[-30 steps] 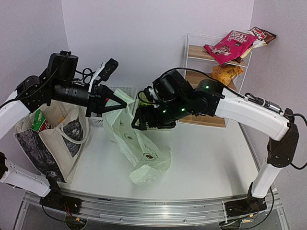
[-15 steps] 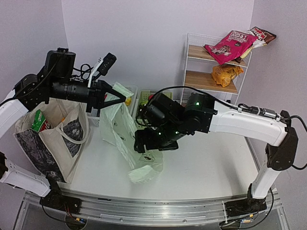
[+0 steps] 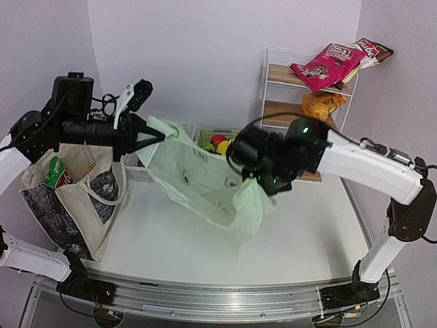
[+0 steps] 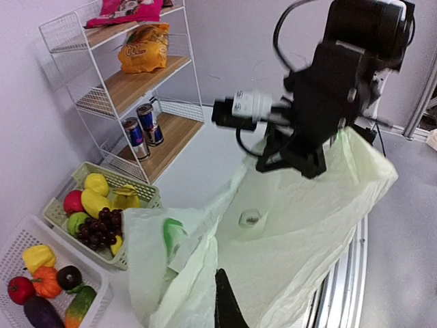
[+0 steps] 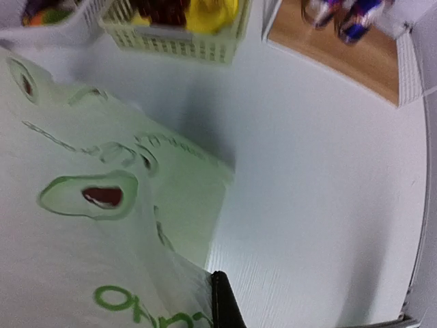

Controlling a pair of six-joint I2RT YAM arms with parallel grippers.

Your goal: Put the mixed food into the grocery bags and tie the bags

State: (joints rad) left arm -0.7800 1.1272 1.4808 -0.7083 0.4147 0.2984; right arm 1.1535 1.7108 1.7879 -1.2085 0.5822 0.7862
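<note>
The pale-green avocado-print plastic bag (image 3: 205, 181) hangs stretched above the table between both grippers. My left gripper (image 3: 158, 134) is shut on its upper left edge; in the left wrist view the film (image 4: 307, 205) bunches over the dark fingertips (image 4: 229, 304). My right gripper (image 3: 256, 179) is shut on the bag's lower right part (image 5: 75, 239), pinched at the fingertips (image 5: 225, 304). The beige canvas tote (image 3: 75, 198) stands at the left with a green-and-white packet (image 3: 56, 174) inside. Grapes (image 4: 99, 229) and yellow fruit (image 4: 95, 201) lie in a green basket (image 4: 147, 195).
A white wire shelf (image 3: 273, 89) at the back right carries a pink packet (image 3: 326, 65), an orange packet (image 3: 321, 104) and drink cans (image 4: 140, 130). A white basket (image 4: 20, 236) of fruit and vegetables sits beside the green one at the back.
The right gripper went from open to shut on the plastic bag and pulled right. The left arm drew back left, so the bag rose off the table and stretched out.
</note>
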